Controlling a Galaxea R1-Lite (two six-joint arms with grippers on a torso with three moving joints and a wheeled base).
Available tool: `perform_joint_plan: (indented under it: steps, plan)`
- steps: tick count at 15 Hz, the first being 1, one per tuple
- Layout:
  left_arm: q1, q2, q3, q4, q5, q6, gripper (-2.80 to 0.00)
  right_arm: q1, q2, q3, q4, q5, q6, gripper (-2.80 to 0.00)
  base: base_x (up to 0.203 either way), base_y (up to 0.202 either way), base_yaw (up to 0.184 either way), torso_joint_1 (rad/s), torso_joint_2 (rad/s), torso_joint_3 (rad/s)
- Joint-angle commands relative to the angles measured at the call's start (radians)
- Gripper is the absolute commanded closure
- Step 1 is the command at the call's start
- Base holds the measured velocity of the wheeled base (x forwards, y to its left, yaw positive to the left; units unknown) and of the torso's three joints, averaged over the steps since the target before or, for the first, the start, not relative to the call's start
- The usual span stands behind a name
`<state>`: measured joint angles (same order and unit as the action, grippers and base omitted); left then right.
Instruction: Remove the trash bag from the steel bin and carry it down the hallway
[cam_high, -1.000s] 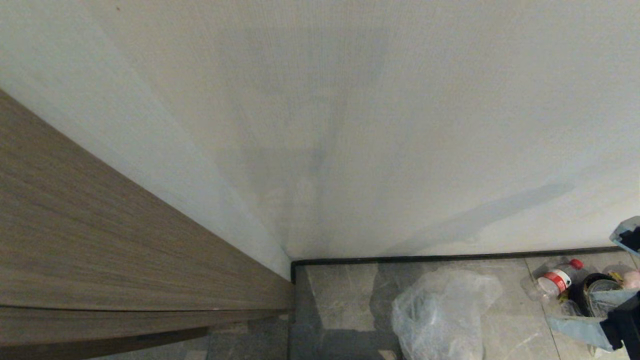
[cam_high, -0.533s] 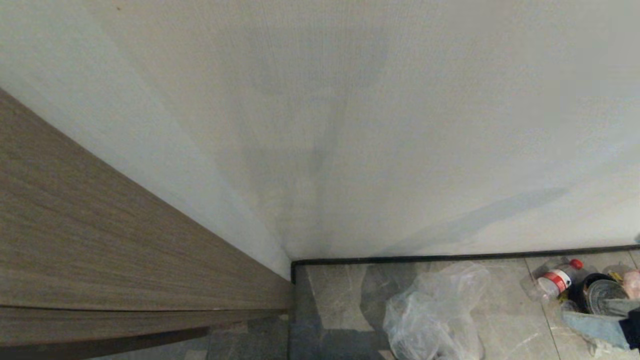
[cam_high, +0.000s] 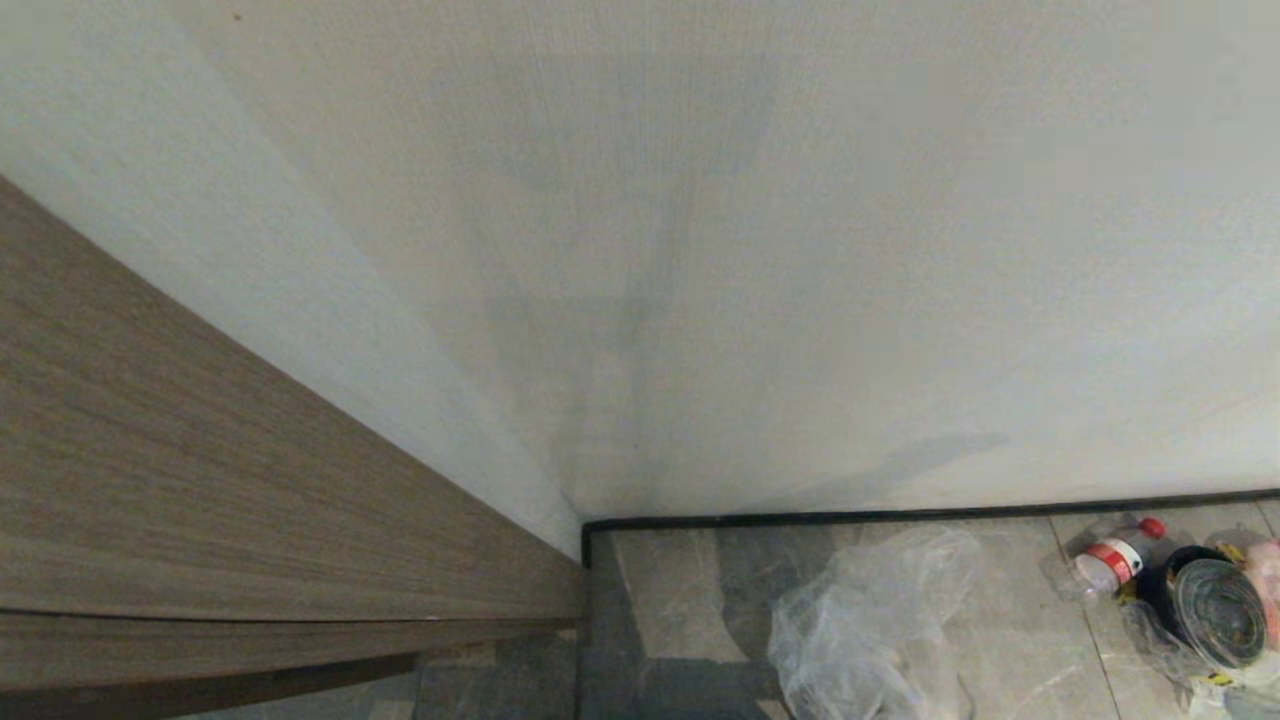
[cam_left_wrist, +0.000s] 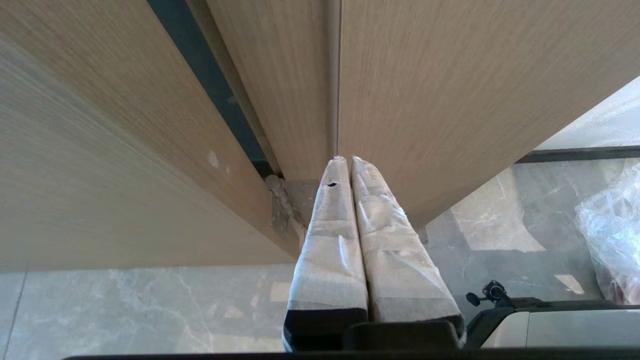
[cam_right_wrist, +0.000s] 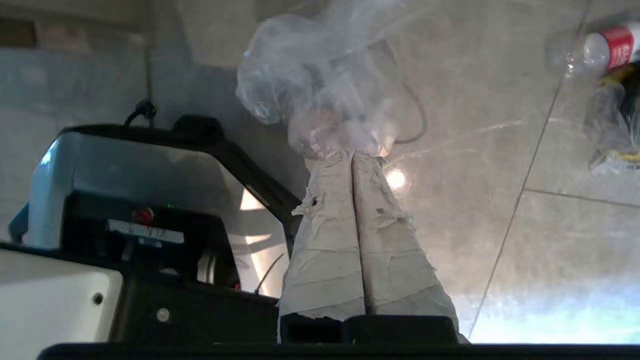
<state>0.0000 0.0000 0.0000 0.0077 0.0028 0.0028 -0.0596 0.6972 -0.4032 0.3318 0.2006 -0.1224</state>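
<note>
Plastic is bunching at my right fingers (cam_right_wrist: 352, 155): they are pressing tight together around a gathered fold of the trash bag (cam_right_wrist: 320, 85), and the rest of the clear, crinkled bag is billowing out beyond the tips over the glossy tiled floor (cam_right_wrist: 475, 165). From the head view neither of my arms is showing; there the trash bag (cam_high: 870, 625) is lying as a loose heap on the grey marbled tiles, just in front of the black skirting (cam_high: 900, 514) at the foot of the white wall (cam_high: 700, 250). To my right of it the steel bin (cam_high: 1215, 608) is lying tipped on its side with its shiny inside facing me, well apart from the bag, and a clear bottle (cam_high: 1110, 560) with a red label and red cap is resting just beside the bin, close to the skirting. Scraps of other rubbish are lying around the bin; I cannot tell what they are. My left fingers (cam_left_wrist: 342, 160) are resting closed on nothing, tips together, pointing at the foot of a wood-grain panel (cam_left_wrist: 440, 90) that is filling the left of the head view. Part of my own base (cam_right_wrist: 140, 200) is showing beside the right arm.
</note>
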Motion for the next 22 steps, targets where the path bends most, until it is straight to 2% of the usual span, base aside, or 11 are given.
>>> perform_joint_plan:
  steps: [1, 3, 6, 11, 18, 20, 22]
  plan:
    - [0.0, 0.0, 0.0, 0.0, 0.001, 0.0, 0.0, -0.007, -0.151, 0.073, -0.002, 0.0, -0.001, 0.0, 0.0, 0.0, 0.0, 0.0, 0.0, 0.0]
    - [0.0, 0.0, 0.0, 0.0, 0.002, 0.0, 0.0, -0.001, -0.236, 0.146, -0.049, -0.033, 0.004, 0.0, 0.0, 0.0, 0.0, 0.0, 0.0, 0.0]
    - [0.0, 0.0, 0.0, 0.0, 0.0, 0.0, 0.0, 0.026, -0.354, 0.255, -0.18, -0.133, 0.059, 0.0, 0.0, 0.0, 0.0, 0.0, 0.0, 0.0]
    - [0.0, 0.0, 0.0, 0.0, 0.0, 0.0, 0.0, 0.046, -0.704, 0.329, -0.199, -0.178, 0.103, 0.0, 0.0, 0.0, 0.0, 0.0, 0.0, 0.0]
    - [0.0, 0.0, 0.0, 0.0, 0.0, 0.0, 0.0, 0.055, -0.699, 0.369, -0.248, -0.2, 0.121, 0.0, 0.0, 0.0, 0.0, 0.0, 0.0, 0.0]
    - [0.0, 0.0, 0.0, 0.0, 0.002, 0.0, 0.0, 0.055, -0.699, 0.405, -0.347, -0.21, 0.125, 0.0, 0.0, 0.0, 0.0, 0.0, 0.0, 0.0]
    - [0.0, 0.0, 0.0, 0.0, 0.0, 0.0, 0.0, 0.055, -0.699, 0.406, -0.336, -0.21, 0.123, 0.0, 0.0, 0.0, 0.0, 0.0, 0.0, 0.0]
